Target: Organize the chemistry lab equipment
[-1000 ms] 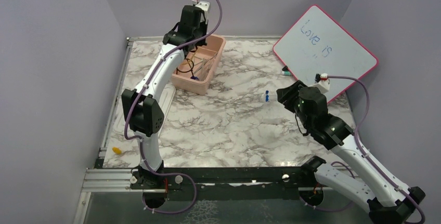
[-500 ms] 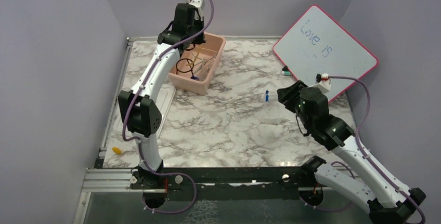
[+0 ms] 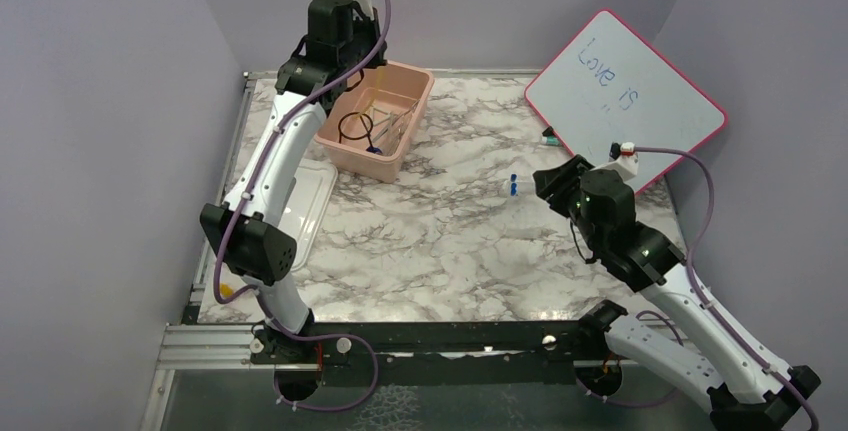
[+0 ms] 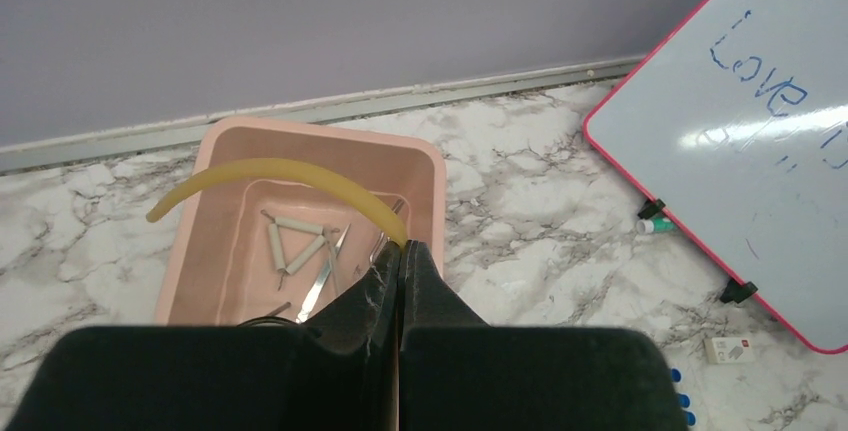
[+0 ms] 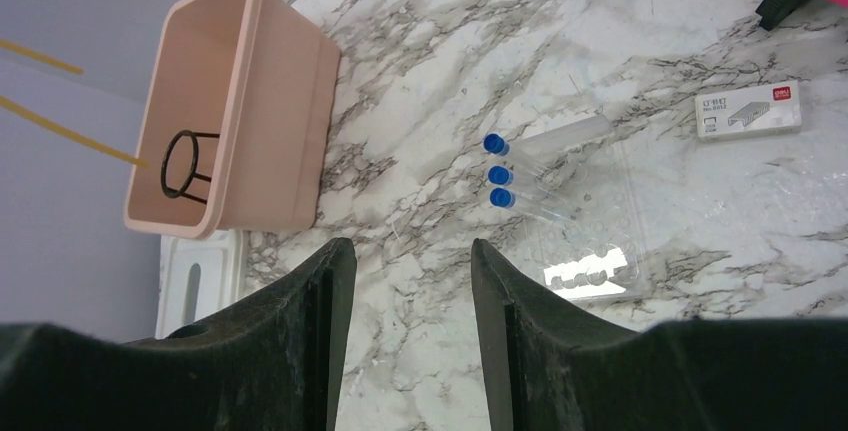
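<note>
Amber tube shows pinched in left fingers only in wrist view; right fingers gape empty.

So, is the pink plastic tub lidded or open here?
Open. The pink plastic tub shows its inside, black wire ring included; the white lid lies flat on the marble table beside it.

Left gripper pinched closed, arm stretched high; right gripper parted, arm raised too.
</note>
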`<state>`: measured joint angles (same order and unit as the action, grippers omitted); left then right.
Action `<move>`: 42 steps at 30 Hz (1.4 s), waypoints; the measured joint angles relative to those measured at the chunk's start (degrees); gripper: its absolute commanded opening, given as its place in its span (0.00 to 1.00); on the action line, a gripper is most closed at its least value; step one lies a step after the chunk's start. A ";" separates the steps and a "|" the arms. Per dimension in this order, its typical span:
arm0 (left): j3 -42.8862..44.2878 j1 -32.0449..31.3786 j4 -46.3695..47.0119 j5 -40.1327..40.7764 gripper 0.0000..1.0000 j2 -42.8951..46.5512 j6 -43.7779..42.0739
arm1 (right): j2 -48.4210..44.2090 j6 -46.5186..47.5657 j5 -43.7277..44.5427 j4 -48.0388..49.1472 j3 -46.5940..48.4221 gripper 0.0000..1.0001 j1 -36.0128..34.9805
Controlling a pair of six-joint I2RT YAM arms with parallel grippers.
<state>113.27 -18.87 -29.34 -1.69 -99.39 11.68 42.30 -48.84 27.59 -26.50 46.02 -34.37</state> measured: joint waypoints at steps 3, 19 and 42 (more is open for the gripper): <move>-0.28 0.00 -0.13 0.00 0.00 -0.04 0.39 | -0.35 0.00 0.00 0.00 0.00 0.51 0.00; -1.60 0.20 0.68 -0.57 0.00 -3.93 4.66 | 0.02 0.02 0.02 0.00 0.00 0.51 0.00; -10.43 2.91 11.58 -7.30 0.00 -15.41 23.54 | 0.02 0.52 0.20 0.00 -0.22 0.51 0.00</move>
<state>102.85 -15.97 -17.76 -8.99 -114.80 35.22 42.33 -48.31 27.79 -26.50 45.80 -34.37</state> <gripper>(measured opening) 0.008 0.508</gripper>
